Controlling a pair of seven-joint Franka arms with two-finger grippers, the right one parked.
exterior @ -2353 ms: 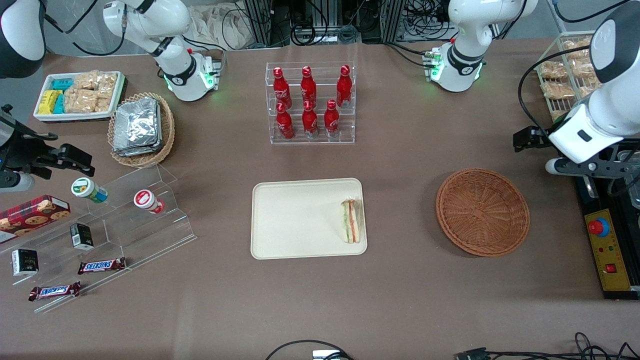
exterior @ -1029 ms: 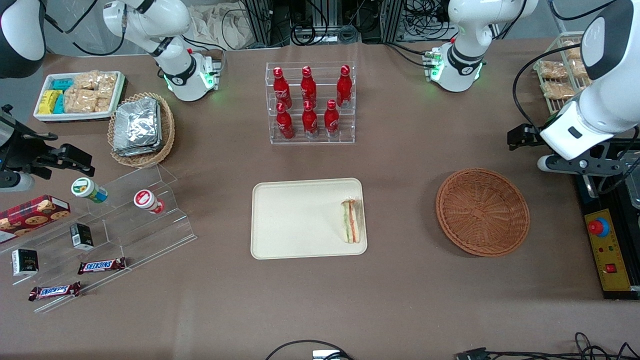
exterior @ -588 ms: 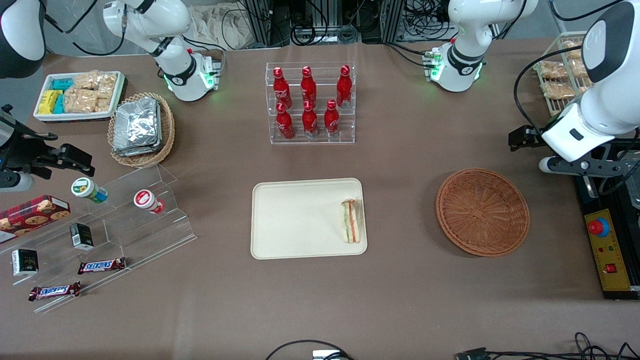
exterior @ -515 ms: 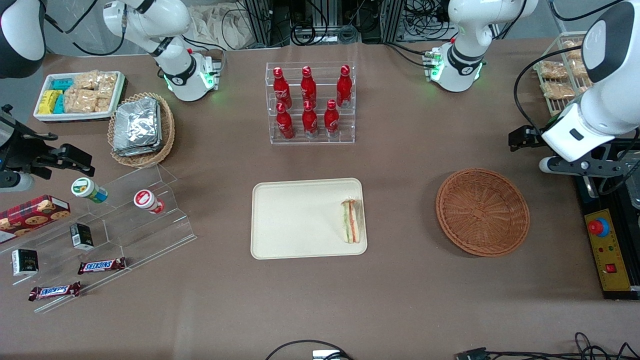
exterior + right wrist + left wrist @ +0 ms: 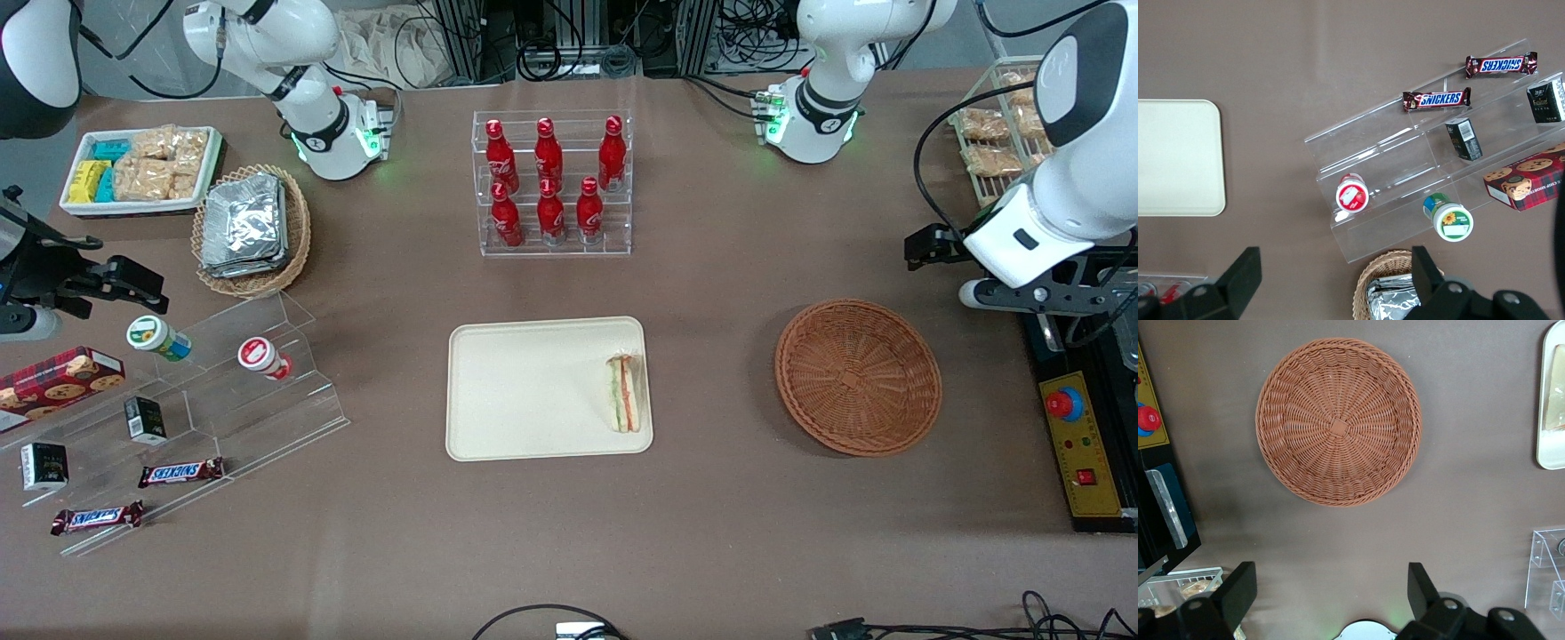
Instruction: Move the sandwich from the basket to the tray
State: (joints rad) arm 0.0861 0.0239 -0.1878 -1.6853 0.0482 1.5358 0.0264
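Sandwich (image 5: pixel 624 393): lies on the tray (image 5: pixel 524 391), close along the tray's short edge that faces the basket, nearer the corner toward the front camera; it looks to rest flat, filling layers showing as stripes.
Basket (image 5: pixel 858 376): holds nothing; both the front view and the left wrist view (image 5: pixel 1338 421) show bare weave right across the bottom. It sits on the table apart from the tray, toward the working arm's end.
Gripper (image 5: pixel 1328 593): high above the table near the working arm's edge, farther from the front camera than the basket and touching nothing. In the left wrist view the two dark fingers (image 5: pixel 1238 592) stand wide apart with only bare table between them.
Progress: judged from how things lie, the move is done (sandwich out of the basket, on the tray, released). Nothing of the task appears left, save perhaps the arm settling.
Hidden or unclear: in the front view the gripper is mostly covered by the arm's own white body, so the jaw state reads only from the wrist view. That view cuts the tray off, showing just one rounded rim (image 5: pixel 1553 400) with a pale blur that may be the sandwich; I cannot tell. The fingertips are in full view there.
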